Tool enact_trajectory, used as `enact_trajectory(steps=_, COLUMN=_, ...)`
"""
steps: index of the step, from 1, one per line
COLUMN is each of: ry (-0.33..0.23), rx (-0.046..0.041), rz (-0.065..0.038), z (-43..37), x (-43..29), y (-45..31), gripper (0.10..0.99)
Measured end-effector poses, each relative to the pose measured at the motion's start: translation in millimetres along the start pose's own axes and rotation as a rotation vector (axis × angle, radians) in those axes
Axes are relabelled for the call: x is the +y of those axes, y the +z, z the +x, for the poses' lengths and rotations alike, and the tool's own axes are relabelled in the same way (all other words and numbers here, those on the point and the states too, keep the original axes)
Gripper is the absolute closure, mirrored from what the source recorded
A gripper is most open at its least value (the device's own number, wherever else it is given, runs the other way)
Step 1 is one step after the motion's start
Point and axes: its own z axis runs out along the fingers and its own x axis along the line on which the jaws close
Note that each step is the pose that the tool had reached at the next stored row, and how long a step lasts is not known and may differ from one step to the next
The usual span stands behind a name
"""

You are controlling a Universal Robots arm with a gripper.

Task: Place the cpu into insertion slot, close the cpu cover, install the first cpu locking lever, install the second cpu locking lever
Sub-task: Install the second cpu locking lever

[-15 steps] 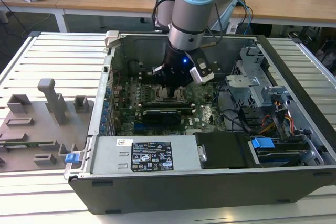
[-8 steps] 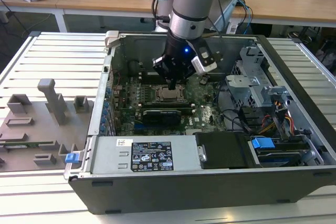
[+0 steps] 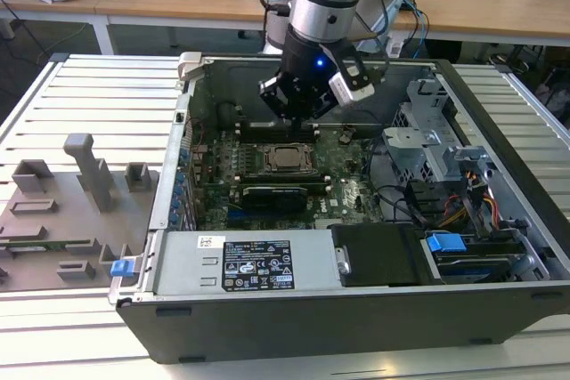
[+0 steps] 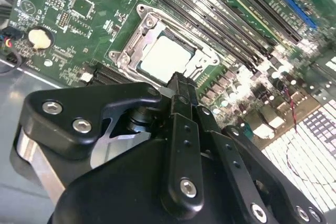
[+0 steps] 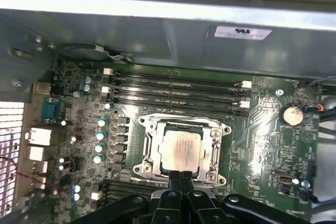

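Note:
The cpu [image 3: 287, 157] lies flat in the insertion slot [image 5: 140, 169] on the green motherboard [image 3: 352, 193], its silvery top showing in both wrist views [image 5: 180, 148] [image 4: 165, 59]. The cpu cover [image 5: 149, 148] lies down around the chip as a metal frame [image 4: 131, 51]. I cannot tell how the locking levers stand. My gripper [image 3: 296, 117] hangs inside the open computer case, a little above the slot's far edge. Its black fingers [image 5: 181, 178] are shut with nothing between them, and their tips [image 4: 181, 83] sit close to the chip's edge.
Long black memory slots [image 5: 176, 90] run beside the socket. The case walls [image 3: 191, 131] ring the board. A power supply [image 3: 245, 264] sits along the near side and a drive cage [image 3: 427, 140] at the exterior view's right. A grey fixture [image 3: 80, 193] stands on the slatted table.

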Motion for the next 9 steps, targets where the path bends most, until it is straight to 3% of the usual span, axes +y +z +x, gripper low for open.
enact_trajectory(steps=2, ry=0.0, rx=0.0, rz=0.0, z=0.4, x=0.2, y=-4.5, gripper=0.98)
enact_trajectory(steps=9, ry=0.0, rx=0.0, rz=0.0, z=0.4, x=0.2, y=-4.7, gripper=0.98)
